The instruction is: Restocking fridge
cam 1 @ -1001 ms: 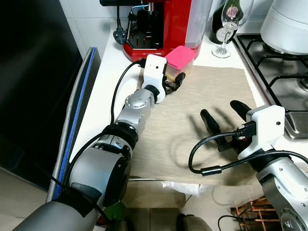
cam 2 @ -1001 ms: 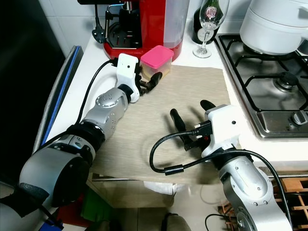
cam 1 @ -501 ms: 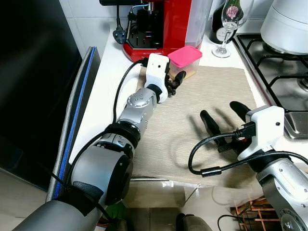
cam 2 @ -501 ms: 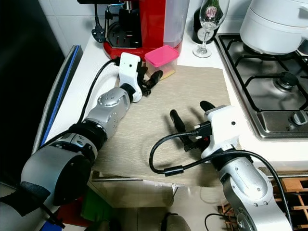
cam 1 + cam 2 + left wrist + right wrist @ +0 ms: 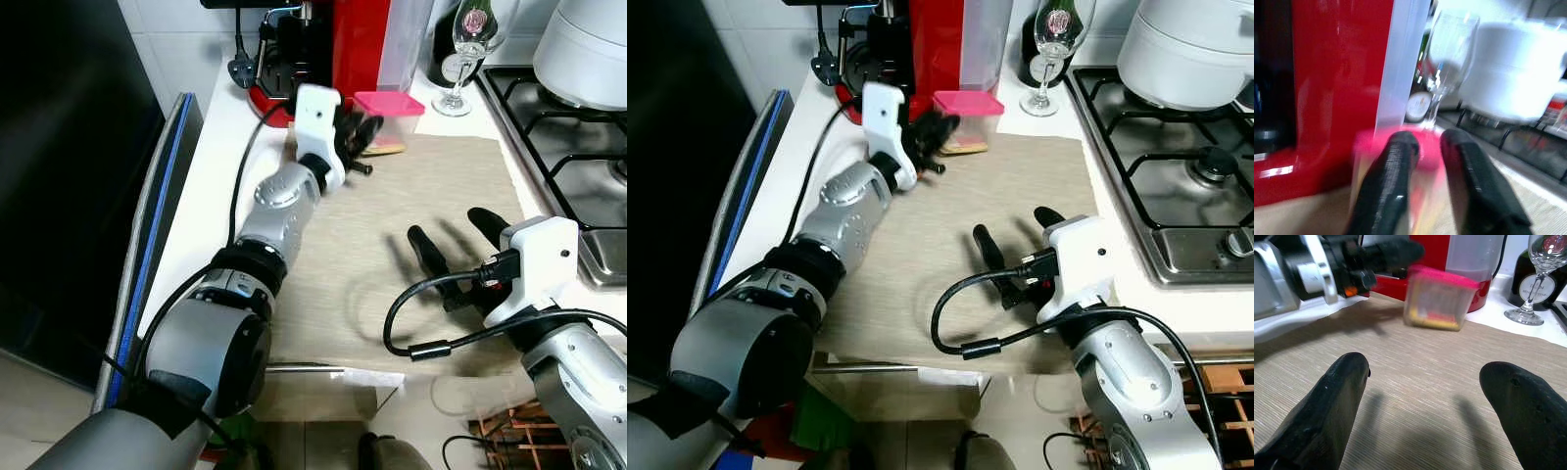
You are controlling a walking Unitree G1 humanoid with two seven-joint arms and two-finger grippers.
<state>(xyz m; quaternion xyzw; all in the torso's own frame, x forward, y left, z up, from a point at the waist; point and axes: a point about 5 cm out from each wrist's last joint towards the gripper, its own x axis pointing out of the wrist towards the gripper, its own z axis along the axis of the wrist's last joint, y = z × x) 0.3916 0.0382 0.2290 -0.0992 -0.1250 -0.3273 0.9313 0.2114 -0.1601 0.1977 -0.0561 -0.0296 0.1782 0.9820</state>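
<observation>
Left gripper (image 5: 364, 132) raised beside pink-lidded container (image 5: 1439, 302), blurred.

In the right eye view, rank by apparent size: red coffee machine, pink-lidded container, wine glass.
Largest to smallest, as they look:
1. red coffee machine, though cropped at the top
2. wine glass, also cropped, so its lead is unsure
3. pink-lidded container, partly hidden by the left gripper

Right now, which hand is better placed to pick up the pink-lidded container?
The left hand: its fingers reach the pink-lidded container. The right hand hovers open over the mat, well short of it.
</observation>
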